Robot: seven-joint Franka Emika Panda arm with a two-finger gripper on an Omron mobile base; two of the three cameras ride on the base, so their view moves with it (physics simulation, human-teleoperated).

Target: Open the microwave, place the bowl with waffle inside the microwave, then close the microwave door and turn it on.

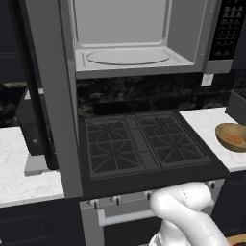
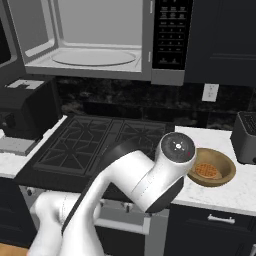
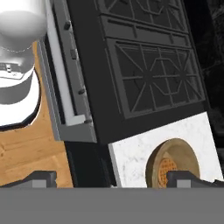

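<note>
Two dark finger tips of the pincer stand far apart at the bottom of the hand view, so we record it as wide open and holding nothing. We find the bowl on the white bench just right of the stove, with the waffle lying inside it. One finger tip covers part of the bowl's edge in the hand view. We note the microwave above the stove with its door swung fully open; the door's top is cut off.
</note>
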